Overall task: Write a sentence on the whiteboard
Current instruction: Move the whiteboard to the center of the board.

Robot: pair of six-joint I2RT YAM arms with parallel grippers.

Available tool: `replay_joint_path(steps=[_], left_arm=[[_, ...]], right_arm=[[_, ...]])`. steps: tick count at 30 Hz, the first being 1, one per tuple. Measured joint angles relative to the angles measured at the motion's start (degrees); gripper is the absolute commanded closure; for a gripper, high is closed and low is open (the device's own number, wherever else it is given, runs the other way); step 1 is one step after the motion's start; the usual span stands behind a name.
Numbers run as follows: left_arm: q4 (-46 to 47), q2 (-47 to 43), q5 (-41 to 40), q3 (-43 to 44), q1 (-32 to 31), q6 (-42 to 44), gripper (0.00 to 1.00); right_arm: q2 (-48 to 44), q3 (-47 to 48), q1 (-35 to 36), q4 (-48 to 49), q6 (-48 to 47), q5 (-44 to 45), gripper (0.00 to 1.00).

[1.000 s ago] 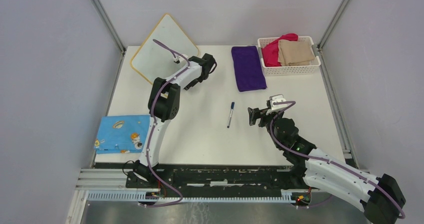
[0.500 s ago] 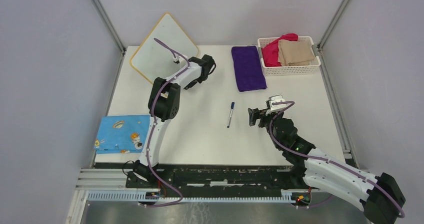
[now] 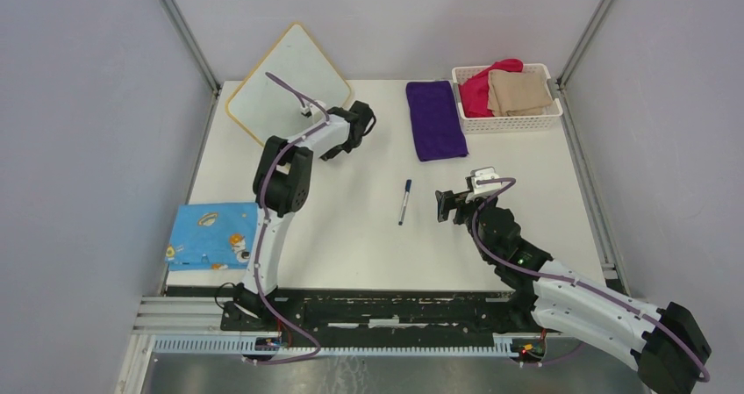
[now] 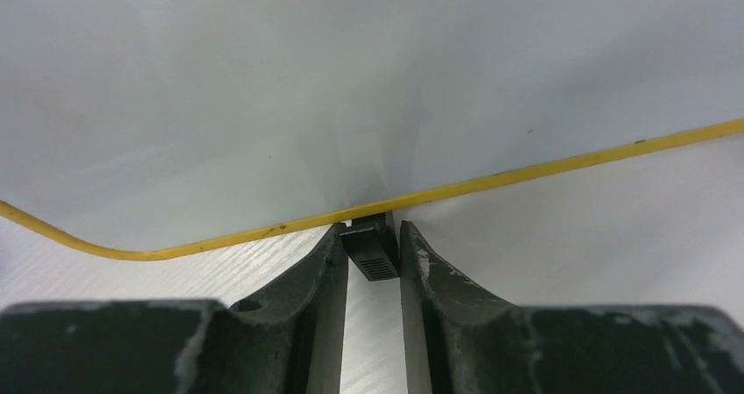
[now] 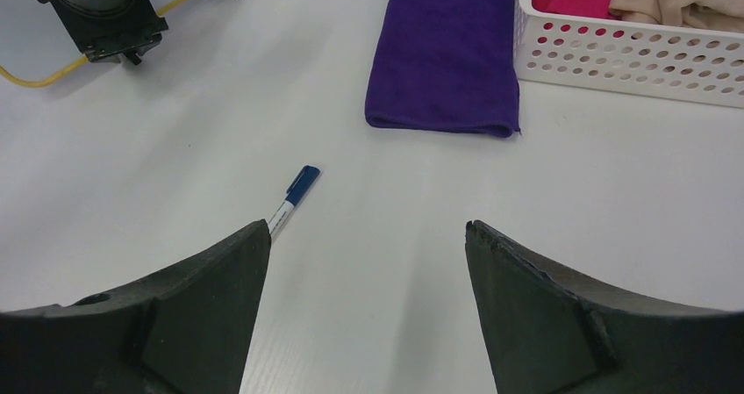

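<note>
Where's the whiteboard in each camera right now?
Top external: whiteboard at far left, turned diamond-wise.
Left wrist: it fills the upper half, yellow edge crossing mid-frame.
Right wrist: top-left corner, yellow edge showing.
Shared landmark: left gripper on that yellow edge.

Left fingers (image 4: pixel 320 280) narrow, right fingers (image 5: pixel 202 293) wide.

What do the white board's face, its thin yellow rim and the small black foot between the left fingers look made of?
Flat white rounded-corner whiteboard: smooth glossy coated face, showing glare and soft reflections. Thin yellow rim: painted wood or plastic, cannot tell. Small black foot: matt moulded plastic, apparently, with fine ribbed slots.
</note>
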Motion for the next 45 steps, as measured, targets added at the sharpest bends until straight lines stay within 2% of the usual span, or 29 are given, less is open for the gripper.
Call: replay_joint_path(steps=[5,10,26,34,45], left_arm=[[3.0,-3.0,0.2,-5.4,-0.1,1.5,0.98],[10.6,-7.6,0.7,-13.7,-0.3,5.8,0.98],[34.1,-24.8,8.2,-40.5,-2.2,30.5,0.98],[43.8,-29.5,12.7,-47.8,-3.4,40.7,0.98],[53.4,-31.2,19.2,-52.9,-4.2,47.0,0.98]], right_arm=[[0.0,0.0,0.0,0.0,0.0,0.0,0.13],[0.2,0.0,0.0,0.0,0.0,0.4,0.12],[0.1,-0.9,0.0,0.4,0.0,0.9,0.12],[-0.7,-0.9,0.0,0.4,0.0,0.9,0.12],[-2.4,-1.6,0.0,-0.1,0.0,1.2,0.12]])
